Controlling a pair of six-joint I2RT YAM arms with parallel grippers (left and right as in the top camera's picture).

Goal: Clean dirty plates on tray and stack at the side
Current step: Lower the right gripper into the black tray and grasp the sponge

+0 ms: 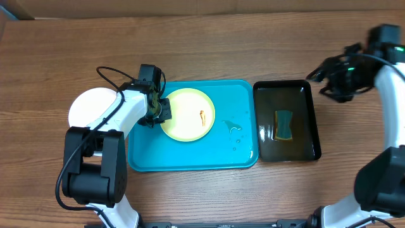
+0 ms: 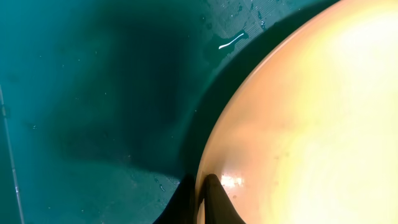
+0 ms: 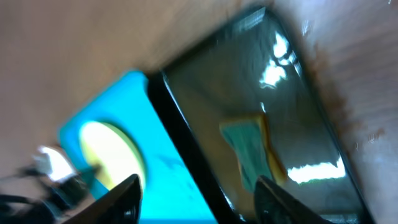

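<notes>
On plate [image 1: 187, 118]: left end effector [image 2: 199, 194], tight.

The table [image 1: 209, 44] is viewed straight down from overhead. The left wrist view is pressed close to the yellow-green plate [image 2: 311, 124] on the turquoise tray [image 2: 93, 93]. Both are also caught, lower left, in the tilted, blurred, more distant right wrist view.

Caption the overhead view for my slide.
Left tool grips round pale yellow plate on rectangular turquoise plastic tray.
</notes>
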